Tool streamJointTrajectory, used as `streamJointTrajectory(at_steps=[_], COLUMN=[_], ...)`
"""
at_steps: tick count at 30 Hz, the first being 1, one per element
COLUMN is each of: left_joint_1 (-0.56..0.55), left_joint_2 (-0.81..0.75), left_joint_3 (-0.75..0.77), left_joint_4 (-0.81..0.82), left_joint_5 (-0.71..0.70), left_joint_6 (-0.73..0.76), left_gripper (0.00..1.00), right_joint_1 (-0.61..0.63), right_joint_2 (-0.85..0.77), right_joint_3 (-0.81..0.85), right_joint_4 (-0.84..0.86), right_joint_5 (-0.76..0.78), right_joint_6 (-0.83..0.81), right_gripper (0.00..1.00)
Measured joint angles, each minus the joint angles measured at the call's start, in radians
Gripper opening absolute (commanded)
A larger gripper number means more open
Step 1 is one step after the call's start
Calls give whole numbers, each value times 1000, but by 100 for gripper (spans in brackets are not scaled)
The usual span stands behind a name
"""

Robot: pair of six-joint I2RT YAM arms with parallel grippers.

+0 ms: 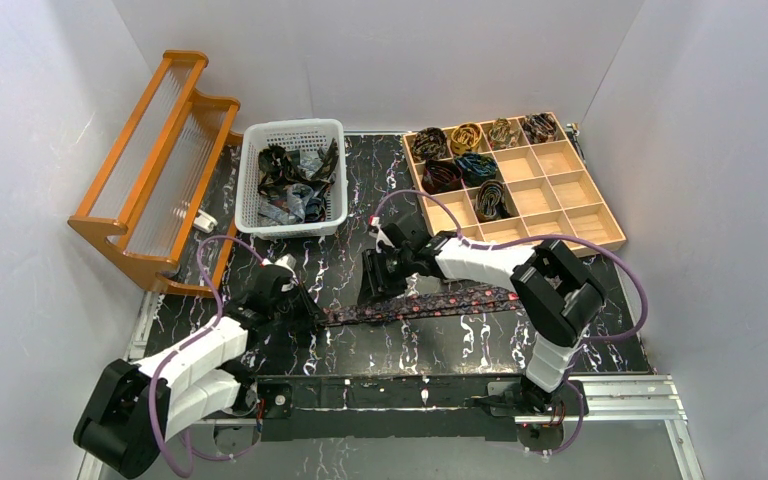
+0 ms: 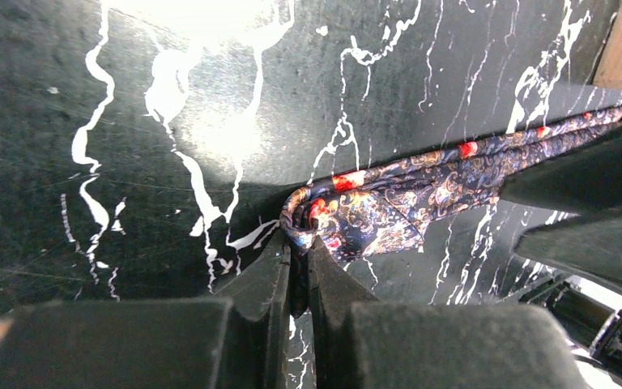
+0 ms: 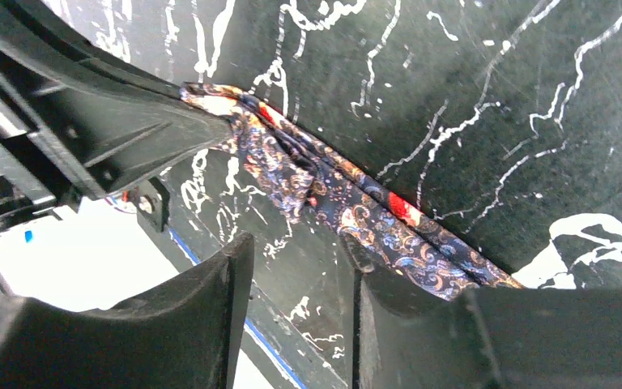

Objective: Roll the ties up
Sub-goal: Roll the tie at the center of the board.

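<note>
Tie end pinched in left fingers | right fingers parted beside it | only overhead shows its full stretch

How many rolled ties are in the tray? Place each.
7 rolled ties in the tray: four in the far row, two in the second, one in the third.

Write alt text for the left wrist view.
The left gripper pinches the curled end of a dark blue paisley tie with red patches. The tie runs up and right across a black, white-veined table.
</note>
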Motion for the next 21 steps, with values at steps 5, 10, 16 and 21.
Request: streamJointTrajectory(at_steps=[5,10,16,21], left_joint_1=[0,0,0,0], left_joint_2=[-11,-53,-100,-172], left_joint_3=[39,71,84,94], left_joint_4=[-82,-156,-232,-300], left_joint_5=[-42,-76,-121,-186], left_joint_6=[17,35,46,16], left_gripper=[0,18,58,73], right_joint_1=[13,80,124,116], right_joint_2=[-15,0,-48,-98], right_joint_3=[1,46,35,-82], right_joint_4=[49,38,146,378], right_joint_5=[0,60,153,129], right_joint_6=[-14,-44,-231,-457], right_gripper=[43,73,79,94])
